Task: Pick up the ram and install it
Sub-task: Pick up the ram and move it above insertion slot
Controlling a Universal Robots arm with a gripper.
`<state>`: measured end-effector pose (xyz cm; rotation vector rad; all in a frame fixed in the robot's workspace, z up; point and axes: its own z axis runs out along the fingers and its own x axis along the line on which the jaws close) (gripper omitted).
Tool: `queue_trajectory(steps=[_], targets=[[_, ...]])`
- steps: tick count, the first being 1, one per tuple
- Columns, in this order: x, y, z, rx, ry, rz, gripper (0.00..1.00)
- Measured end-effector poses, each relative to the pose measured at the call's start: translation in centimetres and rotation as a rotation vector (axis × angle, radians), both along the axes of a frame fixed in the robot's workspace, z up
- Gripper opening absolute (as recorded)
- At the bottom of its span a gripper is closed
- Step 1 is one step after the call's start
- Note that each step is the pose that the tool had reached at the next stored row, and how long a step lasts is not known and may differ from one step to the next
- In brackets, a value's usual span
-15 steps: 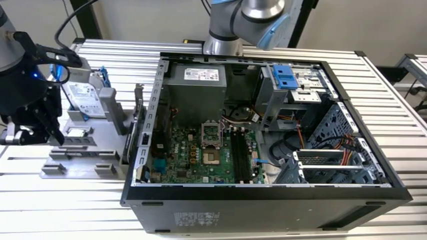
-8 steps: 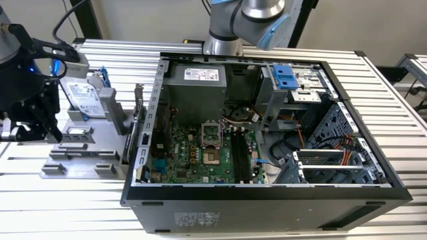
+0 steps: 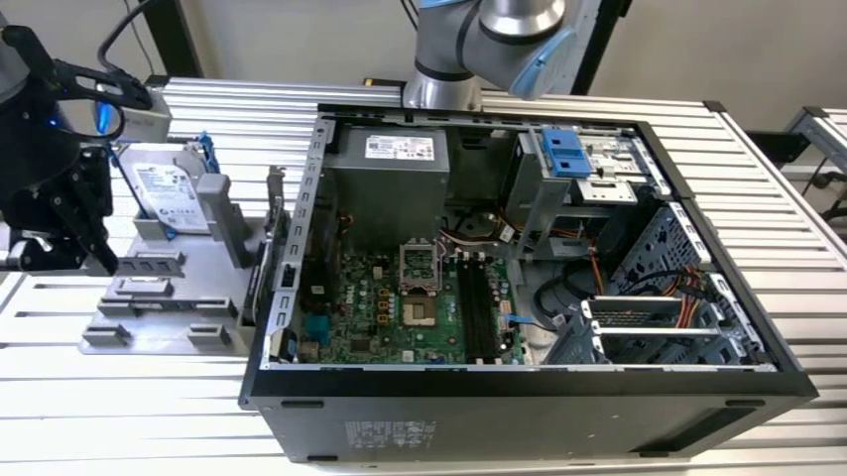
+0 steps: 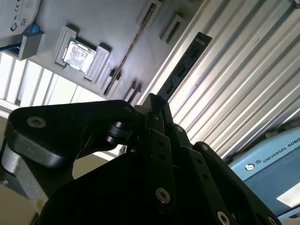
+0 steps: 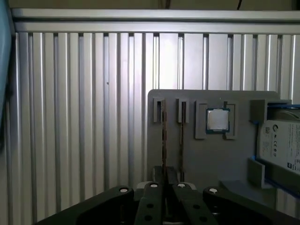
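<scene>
In the second wrist view my gripper (image 4: pixel 157 105) is shut on the ram (image 4: pixel 185 63), a thin dark stick that juts out from between the black fingers (image 4: pixel 159 136) over the ribbed table. In the first wrist view the ram (image 5: pixel 164 140) shows edge-on as a thin line rising from the gripper (image 5: pixel 167 180) in front of the grey holder tray (image 5: pixel 187 154). In the exterior view the gripper (image 3: pixel 60 260) hangs at the far left, beside the tray (image 3: pixel 159 332). The open computer case (image 3: pixel 530 382) stands apart on the exterior view's right, with the motherboard's black slots (image 3: pixel 479 302) inside.
On the tray sit a hard drive in a blue frame (image 3: pixel 173 188), a square silver processor (image 5: pixel 218 120) and another thin stick (image 4: pixel 131 51). An upright card with a metal bracket (image 3: pixel 272 213) stands between tray and case. The arm's base (image 3: pixel 443 59) rises behind the case.
</scene>
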<state>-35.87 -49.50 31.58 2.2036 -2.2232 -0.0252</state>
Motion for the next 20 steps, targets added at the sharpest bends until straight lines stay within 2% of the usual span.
queue_trajectory(steps=[11, 20], targets=[[0.00, 0.00, 1.42, 0.0000, 0.0000, 0.000, 0.00], [0.00, 0.01, 2.84, 0.0000, -0.0001, 0.000, 0.00]])
